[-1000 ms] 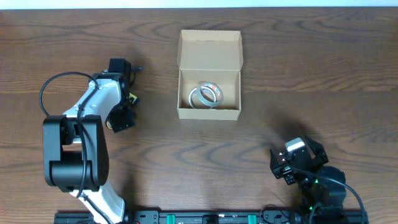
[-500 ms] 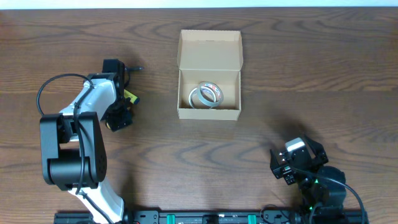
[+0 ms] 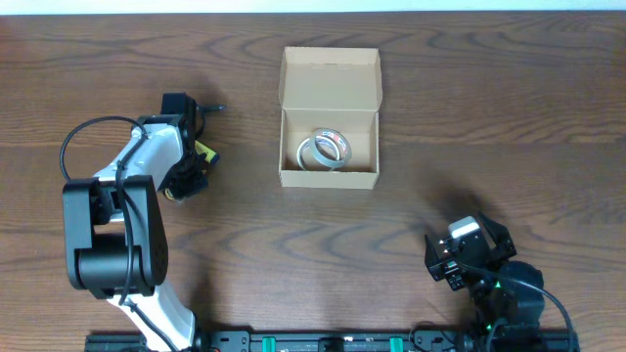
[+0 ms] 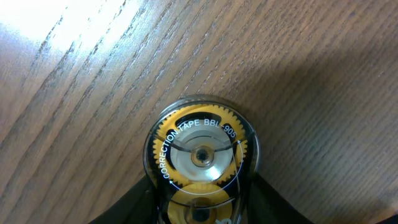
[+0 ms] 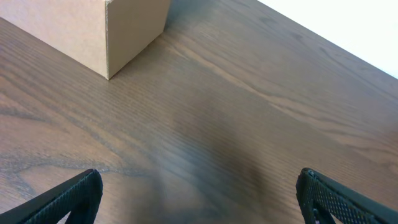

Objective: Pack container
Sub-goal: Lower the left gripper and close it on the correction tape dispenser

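Observation:
The container, a light-tan cardboard box with its flap lid standing open, sits at the table's middle back with two tape rolls inside. Left of it, my left gripper points down at the table. The left wrist view shows a clear correction tape dispenser with yellow gears lying on the wood, and my left gripper has a dark finger against each of its sides. My right gripper rests at the front right, open with nothing in it. A corner of the container shows in the right wrist view.
Dark wood table all round. The left arm's cable loops out to the left. A black rail runs along the front edge.
The left gripper's fingers have come together onto the correction tape dispenser, and the left arm has shifted slightly left. The right arm has not moved.

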Robot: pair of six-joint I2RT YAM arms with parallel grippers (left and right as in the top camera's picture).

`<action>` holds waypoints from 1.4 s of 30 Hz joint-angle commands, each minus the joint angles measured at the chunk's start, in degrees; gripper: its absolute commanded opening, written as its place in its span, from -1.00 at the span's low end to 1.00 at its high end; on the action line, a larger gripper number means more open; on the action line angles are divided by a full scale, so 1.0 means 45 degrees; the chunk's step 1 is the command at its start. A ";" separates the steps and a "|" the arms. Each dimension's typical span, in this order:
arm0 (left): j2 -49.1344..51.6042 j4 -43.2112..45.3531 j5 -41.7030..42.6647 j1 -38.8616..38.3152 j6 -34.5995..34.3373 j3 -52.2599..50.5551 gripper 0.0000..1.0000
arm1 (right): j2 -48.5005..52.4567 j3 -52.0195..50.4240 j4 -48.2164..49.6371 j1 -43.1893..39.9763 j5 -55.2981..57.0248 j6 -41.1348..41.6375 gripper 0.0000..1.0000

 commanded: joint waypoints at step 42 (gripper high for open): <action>-0.0112 -0.0685 -0.0520 0.0223 -0.0763 -0.0049 0.17 | -0.0078 -0.0039 -0.0024 -0.0092 0.0019 0.0146 0.98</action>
